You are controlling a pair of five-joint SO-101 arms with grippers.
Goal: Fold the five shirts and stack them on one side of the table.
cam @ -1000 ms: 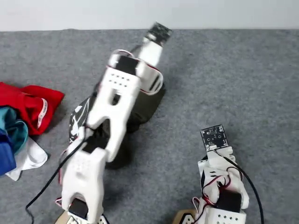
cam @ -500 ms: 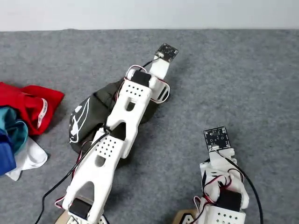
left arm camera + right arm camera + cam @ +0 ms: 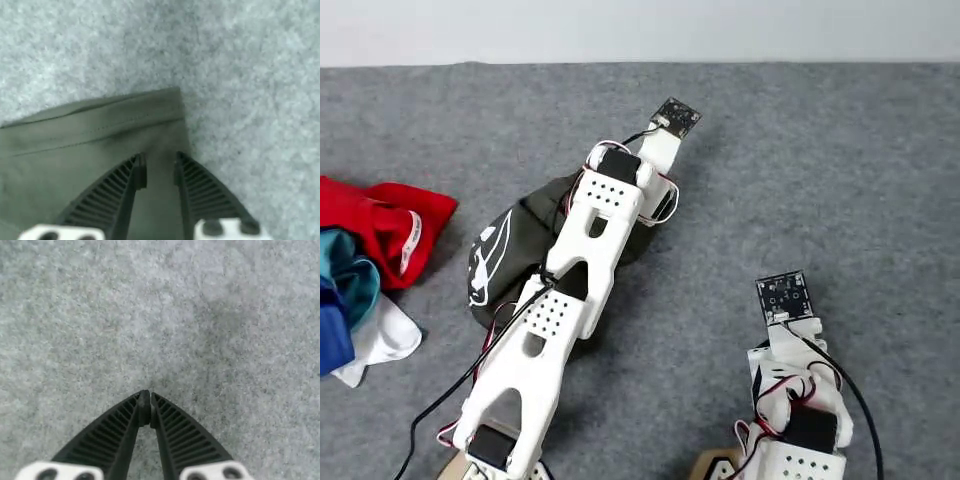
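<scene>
A dark shirt (image 3: pixel 515 250) (image 3: pixel 95 135) with a white print lies rumpled on the table (image 3: pixel 820 180), left of centre, with one hemmed corner spread flat. At the left edge a red shirt (image 3: pixel 380 222), a teal shirt (image 3: pixel 355 280), a blue shirt (image 3: pixel 332 338) and a white shirt (image 3: pixel 388 340) lie bunched together, unfolded.

Left arm (image 3: pixel 570 300) lies stretched right across the dark shirt (image 3: pixel 525 235), so there's no way over its middle. Near the dark shirt, on the side away from the right arm (image 3: pixel 790 400), a heap of shirts (image 3: pixel 375 255) leaves just a narrow lane. On the opposite side, there's wide open room on the grey table (image 3: pixel 840 170).
</scene>
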